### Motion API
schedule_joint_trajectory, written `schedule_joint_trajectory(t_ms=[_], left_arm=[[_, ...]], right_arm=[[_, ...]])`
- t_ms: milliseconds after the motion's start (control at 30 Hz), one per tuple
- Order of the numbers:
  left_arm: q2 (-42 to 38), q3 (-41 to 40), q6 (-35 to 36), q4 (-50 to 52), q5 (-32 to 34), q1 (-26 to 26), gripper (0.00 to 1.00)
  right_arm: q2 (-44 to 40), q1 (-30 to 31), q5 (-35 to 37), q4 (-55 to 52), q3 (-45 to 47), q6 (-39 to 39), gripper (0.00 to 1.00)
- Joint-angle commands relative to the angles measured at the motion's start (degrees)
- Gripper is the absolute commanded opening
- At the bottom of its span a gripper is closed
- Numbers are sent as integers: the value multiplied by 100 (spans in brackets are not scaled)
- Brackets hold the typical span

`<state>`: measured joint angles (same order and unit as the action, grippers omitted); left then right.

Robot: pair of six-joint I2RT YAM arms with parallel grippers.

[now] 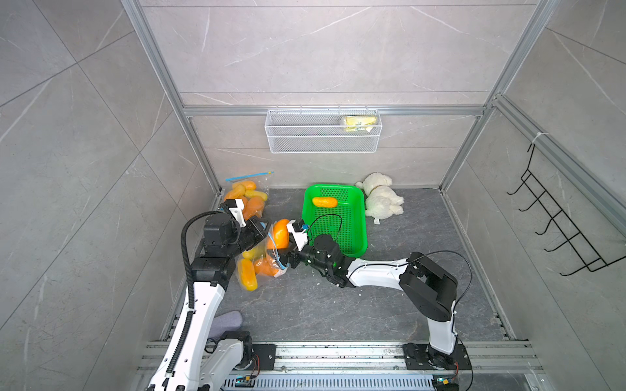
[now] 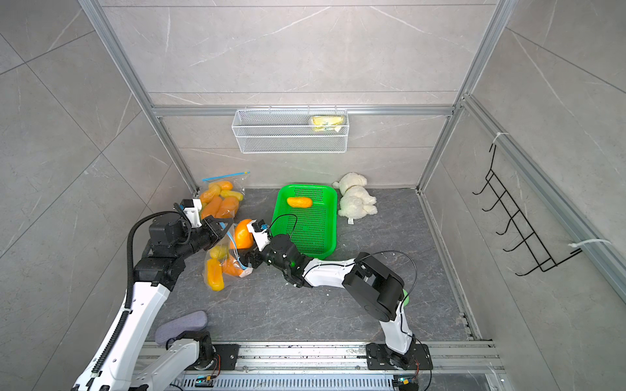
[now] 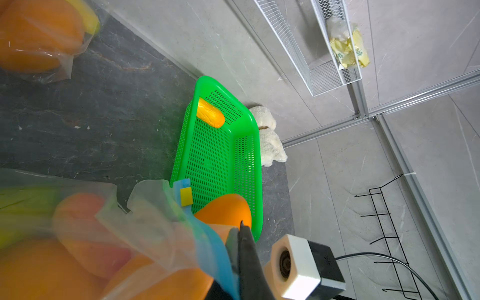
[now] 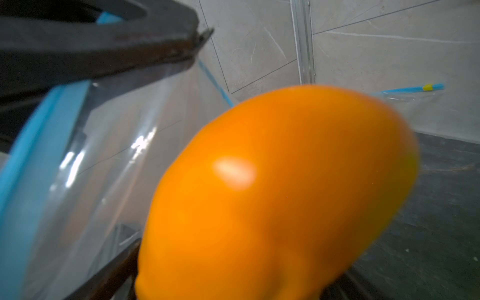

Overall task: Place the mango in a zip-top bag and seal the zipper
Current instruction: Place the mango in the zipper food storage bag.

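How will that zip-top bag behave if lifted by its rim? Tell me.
The zip-top bag looks thin and floppy: its film creases where the left gripper pinches the rim. Several mangoes inside probably make it bottom-heavy, so it would sag and swing.

Counter (image 1: pixel 338 304): dark grey slab with a stone pattern, walled at the back and both sides. I logged what lay on it.

- Green basket (image 1: pixel 333 186): toward the back, right of centre.
- White plush toy (image 1: pixel 381 199): just beside the basket's right side, against the back wall.
- Far bag (image 1: pixel 252 203) of mangoes: in the back left corner, leaning on the wall.
- Nearer bag (image 1: pixel 252 274), also holding mangoes: its lower end rested on the counter left of the basket, and its top was raised off the surface.
- Grey fabric pouch (image 1: pixel 226 322): front left, partly hidden from me.
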<state>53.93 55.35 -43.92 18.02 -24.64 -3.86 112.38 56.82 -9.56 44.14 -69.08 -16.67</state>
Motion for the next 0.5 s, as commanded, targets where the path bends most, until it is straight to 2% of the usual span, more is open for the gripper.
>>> schedule_joint_trajectory(t_ms=[0, 100, 167, 300, 333, 400, 467], left_arm=[[15, 180, 61, -653, 74, 25, 0], [69, 228, 11, -712, -11, 25, 0], [83, 278, -10, -762, -92, 25, 0], [85, 408, -64, -792, -211, 25, 0], [71, 431, -82, -797, -240, 25, 0], [41, 439, -152, -852, -325, 25, 0], [13, 416, -211, -966, -428, 19, 0]], right_arm=[[-389, 14, -320, -427, 65, 380, 93], [-479, -20, -260, -660, 18, 515, 80], [-514, -56, -226, -674, 2, 556, 66], [-476, -96, 29, -585, -127, 640, 56], [-430, -95, 204, -440, -155, 601, 45], [-309, -101, 480, -40, -177, 467, 39], [-161, -94, 699, -216, -423, 439, 35]])
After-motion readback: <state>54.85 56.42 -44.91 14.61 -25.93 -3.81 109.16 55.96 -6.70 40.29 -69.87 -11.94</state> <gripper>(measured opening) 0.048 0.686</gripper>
